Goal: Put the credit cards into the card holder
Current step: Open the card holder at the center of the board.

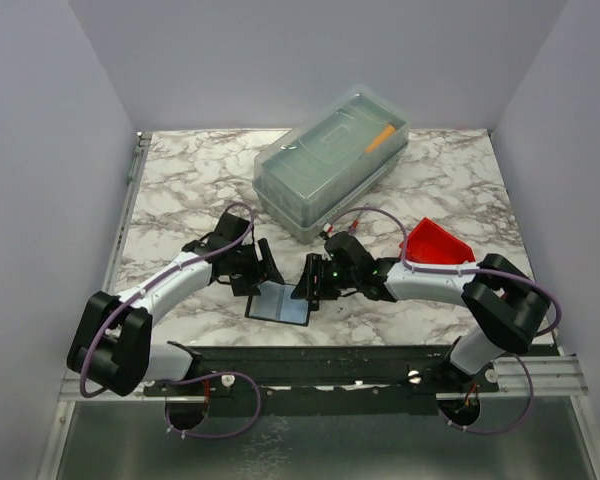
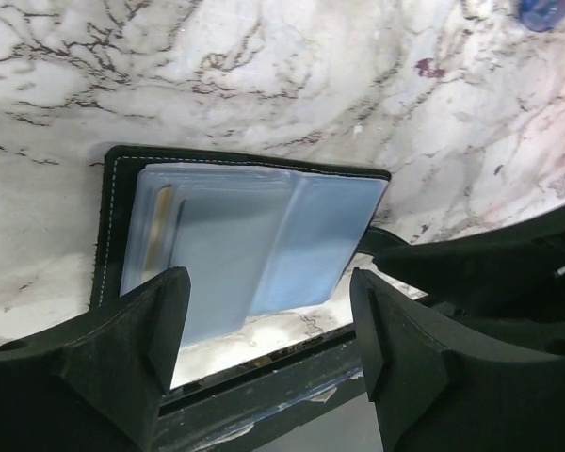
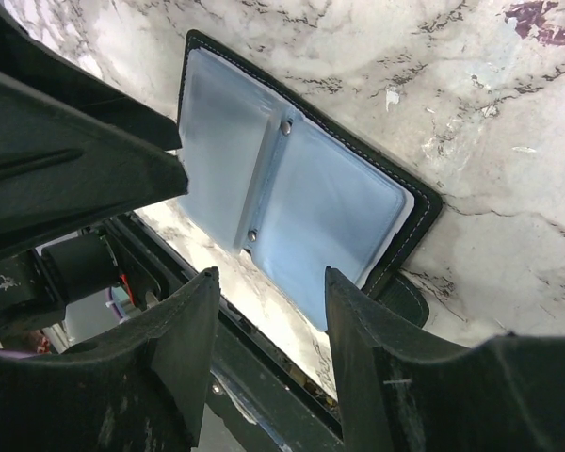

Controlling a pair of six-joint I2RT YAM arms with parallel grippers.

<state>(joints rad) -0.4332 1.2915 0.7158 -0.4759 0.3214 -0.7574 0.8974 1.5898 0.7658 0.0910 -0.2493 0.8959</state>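
The card holder [image 1: 280, 302] lies open and flat on the marble near the table's front edge. It is black leather [image 2: 111, 226] with white stitching, and pale blue plastic sleeves [image 3: 330, 207] are spread over it. A tan strip, seemingly a credit card [image 2: 161, 224], shows inside the left sleeve. No loose credit cards are in view. My left gripper [image 1: 263, 268] hovers over the holder's left side, open [image 2: 268, 282], with nothing between its fingers. My right gripper [image 1: 310, 283] hovers over the right side, open [image 3: 270, 278] and holding nothing.
A large clear lidded box [image 1: 330, 160] stands at the back centre. A red bin [image 1: 435, 243] sits to the right, behind my right arm. The dark front rail [image 1: 360, 365] runs just below the holder. A blue object [image 2: 546, 11] peeks in at the frame's top edge.
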